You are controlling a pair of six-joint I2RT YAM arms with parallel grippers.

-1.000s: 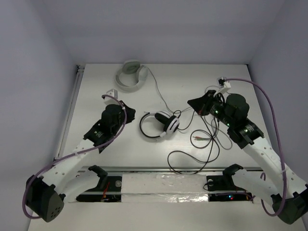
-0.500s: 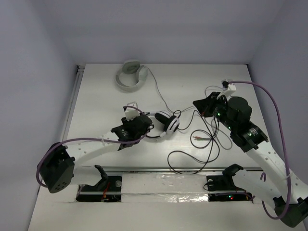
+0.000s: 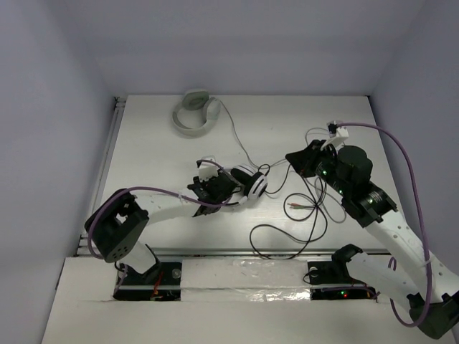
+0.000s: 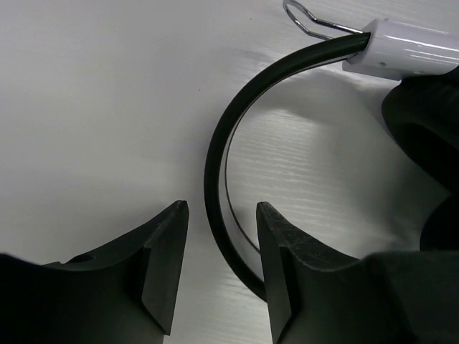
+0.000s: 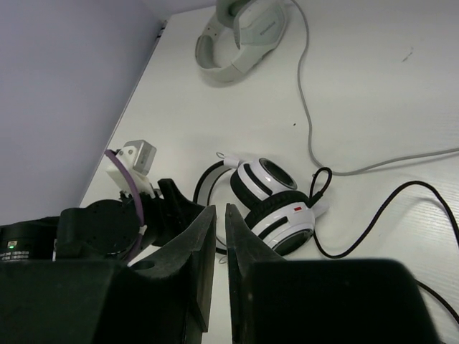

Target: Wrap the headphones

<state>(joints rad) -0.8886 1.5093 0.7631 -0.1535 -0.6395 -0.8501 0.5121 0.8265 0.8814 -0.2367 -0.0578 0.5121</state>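
Observation:
The headphones [image 3: 247,185] lie at the table's middle, white earcups [image 5: 276,204] stacked on their sides, with the thin black cable [image 3: 305,215] trailing in loops to the right. My left gripper [image 3: 219,189] has reached their left side. In the left wrist view it [image 4: 221,208] is open, and the black headband [image 4: 212,158] runs between its fingers without being pinched. My right gripper [image 3: 292,156] hovers right of the earcups. In its own view the right gripper [image 5: 220,209] shows only a narrow gap, with nothing in it.
A pale grey-white headset [image 3: 193,113] rests at the back of the table, its light grey cable [image 5: 308,122] running forward past the earcups. Red and green plugs [image 3: 297,205] lie among the black cable loops. Walls close in left, right and behind.
My left arm has come down to the headphones, and its jaws have opened around the headband. The right gripper's jaws have barely moved.

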